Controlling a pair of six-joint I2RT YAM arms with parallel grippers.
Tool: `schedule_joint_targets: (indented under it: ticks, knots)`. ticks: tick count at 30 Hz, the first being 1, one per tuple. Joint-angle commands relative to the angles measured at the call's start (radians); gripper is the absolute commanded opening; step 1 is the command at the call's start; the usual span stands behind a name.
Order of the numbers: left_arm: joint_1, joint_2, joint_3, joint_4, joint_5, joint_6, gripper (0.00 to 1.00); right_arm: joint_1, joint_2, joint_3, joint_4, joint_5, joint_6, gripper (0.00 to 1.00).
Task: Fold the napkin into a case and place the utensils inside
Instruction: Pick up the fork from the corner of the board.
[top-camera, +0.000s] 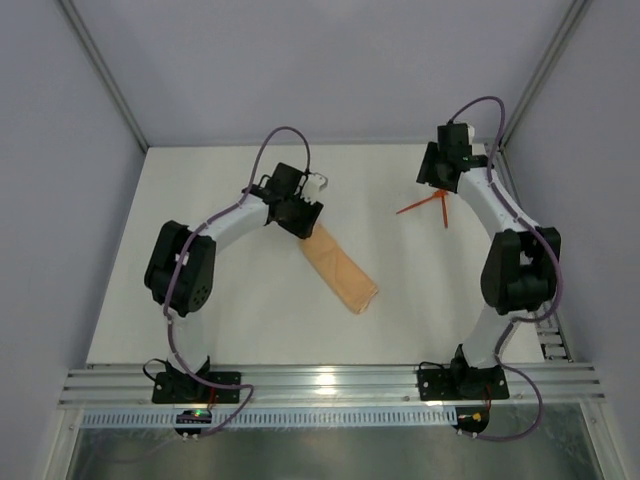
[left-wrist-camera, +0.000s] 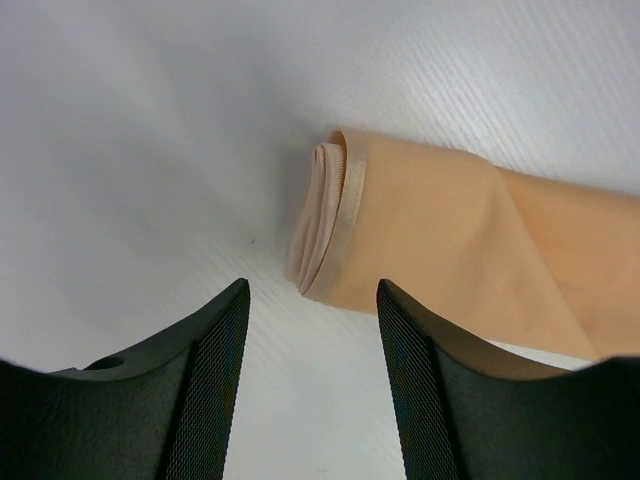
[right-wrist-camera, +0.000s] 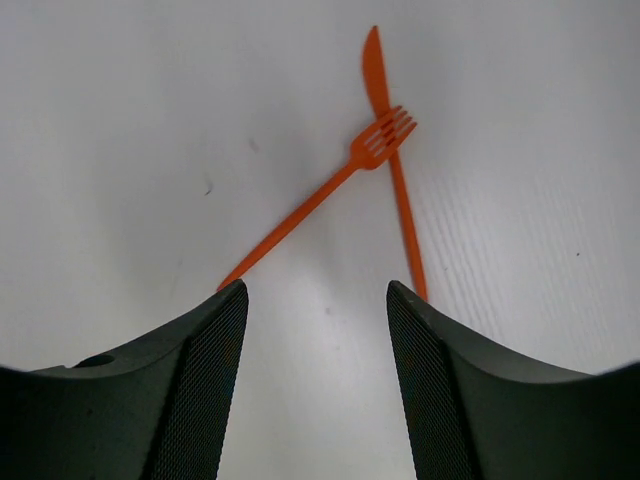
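Peach case (top-camera: 340, 270) lies folded, diag., centre; orange fork (right-wrist-camera: 320, 195) crosses knife (right-wrist-camera: 404, 205) far rt.

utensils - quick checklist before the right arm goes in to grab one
1. Right fingers open and empty: ok.
2. Fork and knife in view just ahead of them: ok.
3. The two lying apart for a clean single pick: not ok, the fork's head lies across the knife.
4. Case folded up: ok, a narrow layered strip.
5. Left fingers holding the case: not ok, they are open with the cloth end ahead of them, not between them.
6. Pocket mouth open enough to take a utensil: cannot tell.
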Motion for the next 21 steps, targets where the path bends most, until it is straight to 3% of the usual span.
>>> schedule_joint_targets:
  ticks: [1,6,12,21]
  knots:
    - [0.006,-0.097,0.005,0.006,0.004,-0.002,0.56,-0.099,0.195,0.140,-0.175,-0.047,-0.068,0.62]
    - [0.006,-0.131,-0.012,-0.002,0.004,0.027,0.57,-0.136,0.344,0.312,-0.209,-0.116,-0.070,0.52]
    - [0.008,-0.131,-0.016,-0.007,0.013,0.032,0.57,-0.136,0.322,0.291,-0.108,-0.071,0.075,0.52]
    - [0.011,-0.126,-0.019,-0.003,0.035,0.034,0.57,-0.079,0.428,0.297,-0.082,0.012,0.217,0.52]
